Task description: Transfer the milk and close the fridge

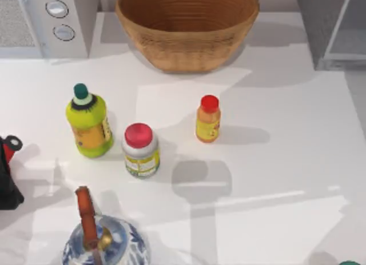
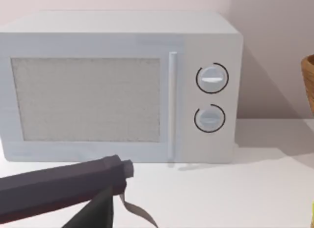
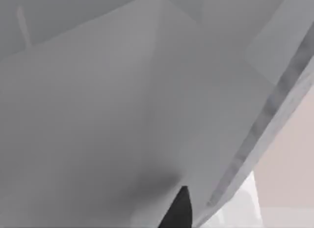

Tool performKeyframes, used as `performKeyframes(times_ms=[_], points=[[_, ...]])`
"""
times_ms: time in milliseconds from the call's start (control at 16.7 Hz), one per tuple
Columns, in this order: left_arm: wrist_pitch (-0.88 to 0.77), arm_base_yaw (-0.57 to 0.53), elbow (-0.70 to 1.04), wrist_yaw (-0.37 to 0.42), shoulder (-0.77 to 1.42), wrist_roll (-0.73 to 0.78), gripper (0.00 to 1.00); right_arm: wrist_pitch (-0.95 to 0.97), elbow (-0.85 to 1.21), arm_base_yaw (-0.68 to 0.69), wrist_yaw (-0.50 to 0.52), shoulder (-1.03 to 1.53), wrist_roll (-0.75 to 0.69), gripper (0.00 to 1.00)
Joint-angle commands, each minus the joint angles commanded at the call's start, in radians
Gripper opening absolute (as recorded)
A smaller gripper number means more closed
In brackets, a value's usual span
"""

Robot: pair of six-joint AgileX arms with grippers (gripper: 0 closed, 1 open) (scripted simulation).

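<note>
The milk is out of view. The fridge (image 1: 319, 31), dark-grey and speckled, stands at the table's back right corner, with a pale panel (image 1: 350, 43) beside it. In the right wrist view, pale grey fridge surfaces (image 3: 122, 100) sit very close, crossed by a speckled dark edge (image 3: 274, 105). A dark tip of my right gripper (image 3: 179, 211) pokes in there. My left arm (image 1: 7, 179) rests at the table's left edge. A dark part of my left gripper (image 2: 64, 191) points toward the light-grey appliance.
A light-grey appliance with two dials (image 1: 57, 19) (image 2: 122, 85) stands at the back left and a wicker basket (image 1: 189, 45) at back centre. Mid-table are a yellow-green bottle (image 1: 88, 125), a red-lidded white jar (image 1: 140, 151) and a red-capped orange bottle (image 1: 208, 121). A blue-white teapot (image 1: 106, 242) sits front left.
</note>
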Motion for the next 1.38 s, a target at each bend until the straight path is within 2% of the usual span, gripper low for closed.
performKeyframes(times_ms=[300,540,960,1380], points=[[0.0,0.0,0.0,0.0,0.0,0.0,1.0,0.108,-0.131,0.339,0.269,-0.064,0.233,1.0],[0.0,0.0,0.0,0.0,0.0,0.0,1.0,0.15,-0.213,0.498,0.403,-0.085,0.356,1.0],[0.0,0.0,0.0,0.0,0.0,0.0,1.0,0.151,-0.213,0.499,0.424,-0.069,0.365,1.0],[0.0,0.0,0.0,0.0,0.0,0.0,1.0,0.111,0.071,0.5,0.431,0.13,0.363,1.0]])
